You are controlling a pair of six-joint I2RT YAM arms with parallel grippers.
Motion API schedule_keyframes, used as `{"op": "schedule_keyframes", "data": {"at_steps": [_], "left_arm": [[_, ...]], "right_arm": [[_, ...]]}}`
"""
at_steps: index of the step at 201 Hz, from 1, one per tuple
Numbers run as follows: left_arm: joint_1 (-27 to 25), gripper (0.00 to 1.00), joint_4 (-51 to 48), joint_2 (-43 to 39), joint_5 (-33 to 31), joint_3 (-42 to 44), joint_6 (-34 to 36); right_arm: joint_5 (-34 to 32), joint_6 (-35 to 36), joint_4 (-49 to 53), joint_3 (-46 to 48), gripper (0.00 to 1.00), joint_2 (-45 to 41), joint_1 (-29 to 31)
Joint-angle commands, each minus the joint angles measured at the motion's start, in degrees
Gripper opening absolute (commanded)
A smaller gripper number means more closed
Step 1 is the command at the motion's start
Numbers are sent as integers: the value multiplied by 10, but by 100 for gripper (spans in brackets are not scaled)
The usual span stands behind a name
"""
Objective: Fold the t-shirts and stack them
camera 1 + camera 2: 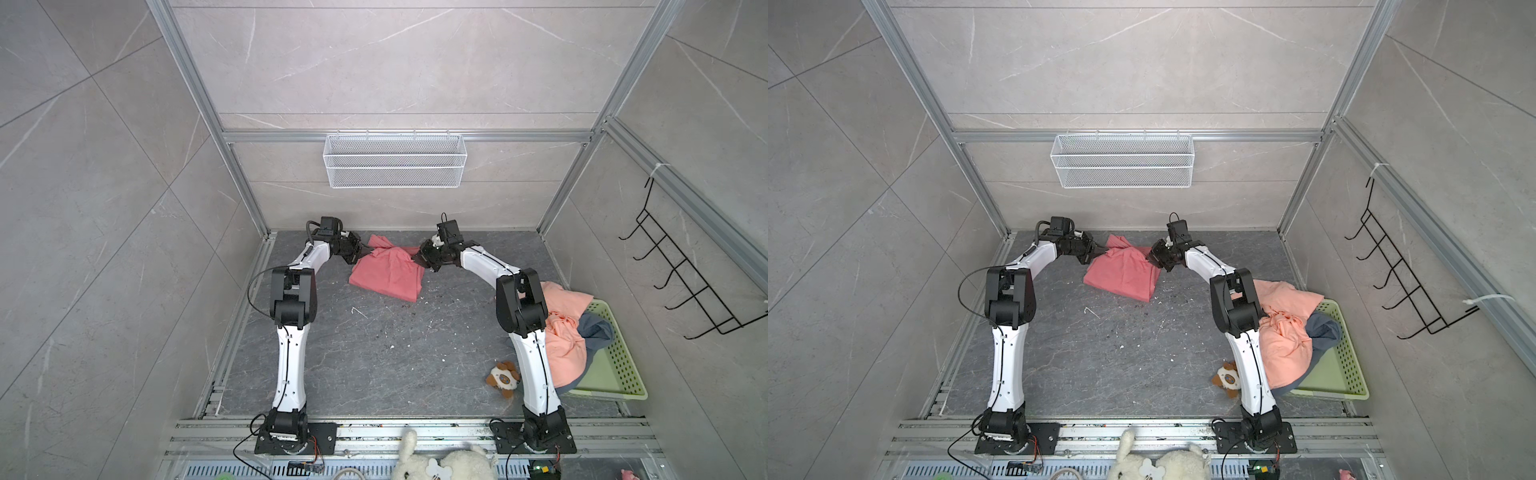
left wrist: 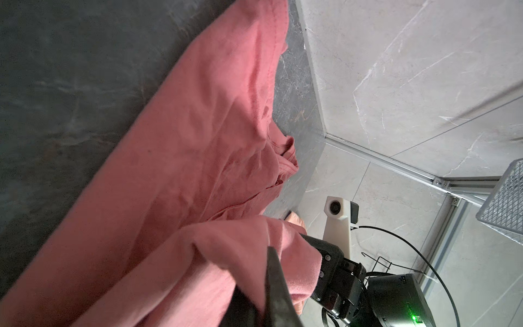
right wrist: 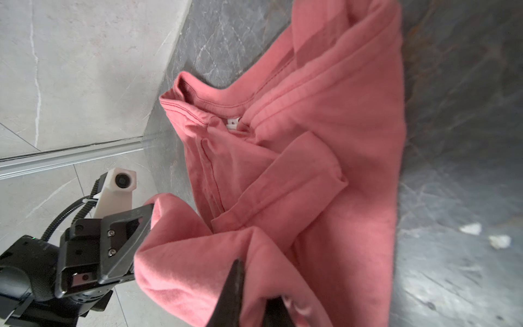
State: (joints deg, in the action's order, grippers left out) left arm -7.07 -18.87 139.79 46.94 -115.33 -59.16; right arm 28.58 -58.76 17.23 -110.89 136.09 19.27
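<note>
The coral-red t-shirt lies crumpled and partly folded at the back of the dark floor, its collar and white label toward the back wall. My left gripper is shut on a fold of its left edge. My right gripper is part open around a fold of its right edge. Both folds are lifted slightly and the grippers face each other across the shirt. A peach t-shirt and a blue-grey t-shirt are heaped at the right.
The heap spills from a pale green basket behind my right arm. A small brown-and-white plush toy lies near that arm's base. A white wire basket hangs on the back wall and a black hook rack on the right wall.
</note>
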Motion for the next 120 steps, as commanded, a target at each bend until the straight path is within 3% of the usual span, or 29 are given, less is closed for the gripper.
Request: {"op": "schedule_keyframes", "data": {"at_steps": [1, 59, 120], "left_arm": [[3, 0, 45, -42, 29, 27, -8], [4, 0, 121, -234, 26, 238, -7], [-4, 0, 78, -473, -18, 494, 27]], "right_arm": [[7, 1, -7, 18, 12, -27, 1], [6, 75, -9, 216, 10, -225, 25], [-29, 120, 27, 420, 10, -399, 89]]}}
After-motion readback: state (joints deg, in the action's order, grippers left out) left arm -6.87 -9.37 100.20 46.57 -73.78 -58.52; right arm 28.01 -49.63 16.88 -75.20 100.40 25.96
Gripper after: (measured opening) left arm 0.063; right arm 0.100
